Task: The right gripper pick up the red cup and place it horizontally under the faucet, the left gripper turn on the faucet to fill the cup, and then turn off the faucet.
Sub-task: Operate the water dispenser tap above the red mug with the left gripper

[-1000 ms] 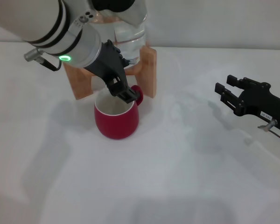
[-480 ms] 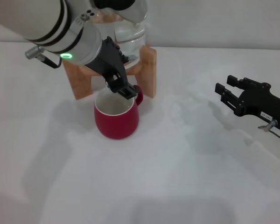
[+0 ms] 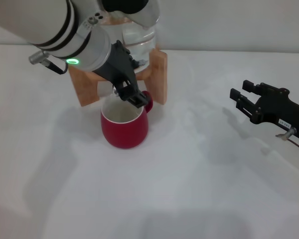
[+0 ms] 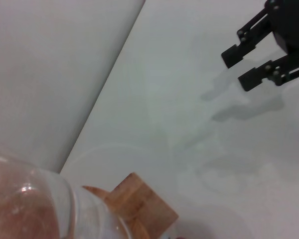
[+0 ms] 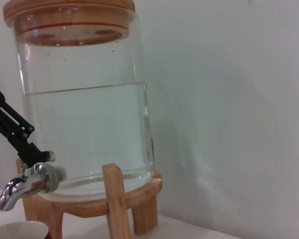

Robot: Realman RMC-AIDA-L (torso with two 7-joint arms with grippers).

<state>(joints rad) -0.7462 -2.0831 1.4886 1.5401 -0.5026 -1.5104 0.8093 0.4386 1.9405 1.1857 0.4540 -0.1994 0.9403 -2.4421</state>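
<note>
The left end effector (image 3: 130, 93) has edged slightly up and back toward the jar over the last second, its black fingers (image 5: 12, 132) now at the lever on top of the faucet (image 5: 27, 181); whether they pinch the lever or only press on it cannot be told. Directly below the spout stands the red cup (image 3: 124, 123), upright on the tabletop (image 3: 189, 179) just in front of the wooden stand (image 3: 159, 74), near the far edge and left of the middle. Its white inside faces up and its loop handle points toward the stand's right leg. The cup has not shifted. The glass water jar (image 5: 84, 109) on the stand is partly filled and topped by a wooden lid (image 5: 70, 10).

The right end effector (image 3: 245, 102) hangs low over the right side of the tabletop, well apart from the cup, fingers spread and holding nothing, unchanged from before.
</note>
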